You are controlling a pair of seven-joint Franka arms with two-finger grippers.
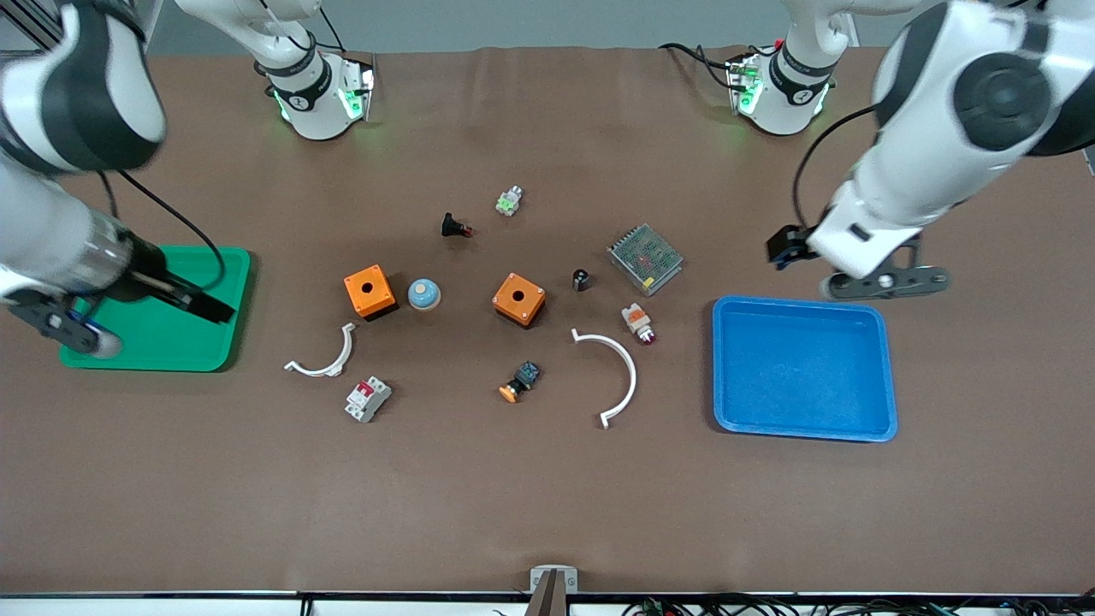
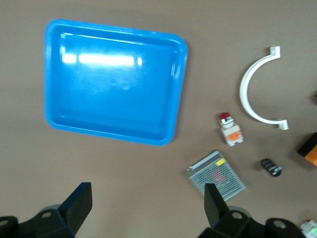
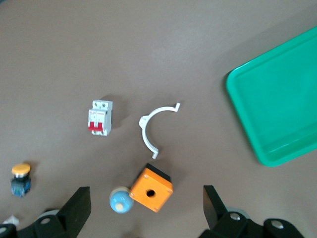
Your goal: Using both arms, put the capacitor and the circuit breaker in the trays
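The capacitor (image 1: pixel 581 280) is a tiny black cylinder on the table between an orange box and a mesh-covered unit; it also shows in the left wrist view (image 2: pixel 271 167). The circuit breaker (image 1: pixel 368 399), white-grey with a red switch, lies nearer the front camera than the other orange box; it also shows in the right wrist view (image 3: pixel 100 117). My left gripper (image 1: pixel 890 281) hangs open and empty above the table by the blue tray's (image 1: pixel 804 368) farther edge, fingers wide apart (image 2: pixel 146 206). My right gripper (image 1: pixel 150 321) is open and empty over the green tray (image 1: pixel 162 346), fingers wide apart (image 3: pixel 144 208).
Two orange boxes (image 1: pixel 369 291) (image 1: pixel 519 299), a blue dome button (image 1: pixel 423 294), two white curved clips (image 1: pixel 325 359) (image 1: pixel 616 368), a mesh unit (image 1: pixel 645 258), a white-and-orange lamp piece (image 1: pixel 637 322), a yellow-capped button (image 1: pixel 520 381), a black red-tipped button (image 1: pixel 455 227) and a green-white piece (image 1: pixel 509 201) lie mid-table.
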